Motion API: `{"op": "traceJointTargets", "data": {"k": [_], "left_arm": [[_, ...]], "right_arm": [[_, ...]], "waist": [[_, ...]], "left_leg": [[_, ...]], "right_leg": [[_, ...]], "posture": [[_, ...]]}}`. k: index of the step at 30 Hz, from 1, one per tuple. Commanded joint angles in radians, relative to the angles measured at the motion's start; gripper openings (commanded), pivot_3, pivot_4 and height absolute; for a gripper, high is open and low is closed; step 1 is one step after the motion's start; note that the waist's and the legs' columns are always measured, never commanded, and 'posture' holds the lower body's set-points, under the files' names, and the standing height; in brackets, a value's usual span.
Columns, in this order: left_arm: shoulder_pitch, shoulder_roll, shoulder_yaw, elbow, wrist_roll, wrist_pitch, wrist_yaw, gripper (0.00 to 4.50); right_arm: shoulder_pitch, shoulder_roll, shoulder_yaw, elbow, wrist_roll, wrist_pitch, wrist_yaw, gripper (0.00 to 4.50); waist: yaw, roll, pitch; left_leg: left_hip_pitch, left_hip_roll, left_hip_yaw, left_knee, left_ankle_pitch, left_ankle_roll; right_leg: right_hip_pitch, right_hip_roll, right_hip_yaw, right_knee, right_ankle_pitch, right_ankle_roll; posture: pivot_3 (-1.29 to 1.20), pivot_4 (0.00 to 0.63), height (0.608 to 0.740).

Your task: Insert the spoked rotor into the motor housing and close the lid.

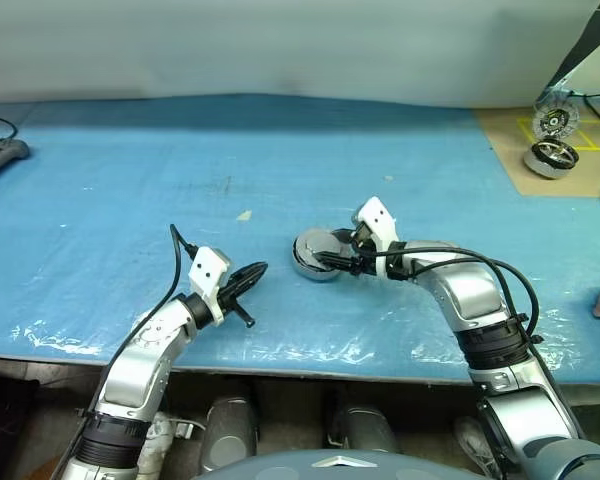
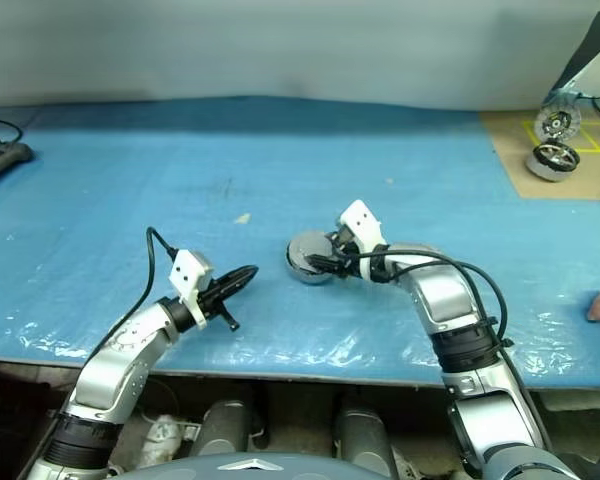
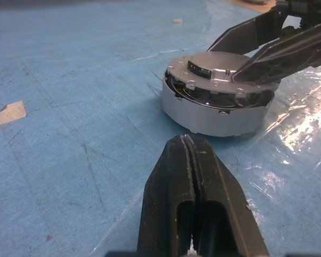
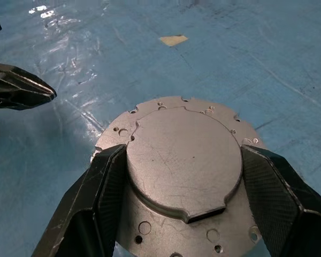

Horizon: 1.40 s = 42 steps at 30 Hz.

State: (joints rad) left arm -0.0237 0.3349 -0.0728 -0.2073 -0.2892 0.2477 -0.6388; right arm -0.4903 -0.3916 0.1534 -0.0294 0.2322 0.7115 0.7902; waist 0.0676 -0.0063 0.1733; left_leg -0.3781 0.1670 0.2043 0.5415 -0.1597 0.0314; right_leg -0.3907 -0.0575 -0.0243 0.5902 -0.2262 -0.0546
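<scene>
My right gripper (image 4: 176,176) wide, fingers (image 4: 96,198) one each side of lid (image 4: 184,160), touching it. Lid sits on silver round motor housing (image 3: 214,110), middle of blue table (image 1: 130,200). My left gripper (image 1: 250,275) pinched tight, holds nothing, just left of housing. More round parts (image 1: 552,158) far right on brown board.

The lid (image 4: 184,166) is dull grey metal with tiny scratches. The bench (image 1: 130,200) wears shiny, crinkly blue plastic.

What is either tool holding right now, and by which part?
The right tool grips the round silver motor assembly by opposite sides of its raised grey lid. The left tool holds nothing.
</scene>
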Motion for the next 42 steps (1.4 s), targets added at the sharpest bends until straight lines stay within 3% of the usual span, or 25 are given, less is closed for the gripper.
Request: {"op": "traceJointTargets", "data": {"k": [1, 5, 13, 31, 39, 42], "left_arm": [[-0.007, 0.005, 0.002, -0.007, -0.003, -0.018, -0.009, 0.00], [-0.012, 0.005, 0.004, -0.005, -0.005, -0.015, -0.009, 0.00], [-0.020, 0.006, 0.001, -0.002, -0.006, -0.011, -0.016, 0.00], [-0.026, 0.008, 0.008, 0.003, -0.011, -0.011, -0.019, 0.00], [-0.025, 0.004, 0.003, 0.001, -0.010, -0.011, -0.017, 0.00], [-0.025, 0.007, 0.006, 0.002, -0.012, -0.010, -0.018, 0.00]], "right_arm": [[-0.045, 0.039, -0.056, -0.027, 0.064, 0.037, -0.030, 2.95], [-0.095, 0.093, -0.116, -0.004, 0.117, 0.103, -0.076, 2.95], [-0.086, 0.044, 0.071, 0.039, -0.028, 0.086, -0.113, 2.95], [-0.144, 0.112, 0.090, 0.083, -0.036, 0.094, -0.130, 2.95], [-0.122, 0.122, 0.126, 0.230, -0.107, 0.058, -0.171, 2.95], [-0.123, 0.137, 0.128, 0.289, -0.130, 0.049, -0.204, 2.95]], "waist": [[0.000, 0.000, 0.000], [-0.001, 0.000, 0.000], [0.002, 0.001, 0.000], [-0.002, 0.001, 0.000], [-0.003, 0.000, 0.000], [-0.004, 0.000, 0.000]], "left_leg": [[-0.002, 0.000, 0.000, 0.000, 0.000, 0.000], [-0.010, 0.000, 0.000, 0.001, 0.000, 0.000], [-0.011, 0.000, 0.000, 0.001, 0.000, 0.000], [-0.006, 0.001, 0.000, 0.004, 0.001, -0.002], [-0.001, 0.001, 0.000, 0.004, 0.002, -0.004], [0.006, 0.001, 0.000, 0.004, 0.003, -0.004]], "right_leg": [[-0.002, 0.000, 0.000, 0.000, 0.000, 0.000], [-0.010, 0.000, 0.000, 0.002, 0.001, -0.001], [-0.011, 0.000, 0.000, 0.003, 0.000, -0.001], [-0.008, 0.000, 0.000, 0.007, 0.000, -0.001], [-0.007, 0.000, 0.001, 0.015, -0.002, -0.003], [-0.002, 0.001, 0.001, 0.015, -0.006, 0.004]], "posture": [[0.00, 0.150, 0.740], [0.00, 0.150, 0.740], [0.00, 0.150, 0.740], [0.00, 0.150, 0.740], [0.00, 0.150, 0.740], [0.00, 0.150, 0.740]]}}
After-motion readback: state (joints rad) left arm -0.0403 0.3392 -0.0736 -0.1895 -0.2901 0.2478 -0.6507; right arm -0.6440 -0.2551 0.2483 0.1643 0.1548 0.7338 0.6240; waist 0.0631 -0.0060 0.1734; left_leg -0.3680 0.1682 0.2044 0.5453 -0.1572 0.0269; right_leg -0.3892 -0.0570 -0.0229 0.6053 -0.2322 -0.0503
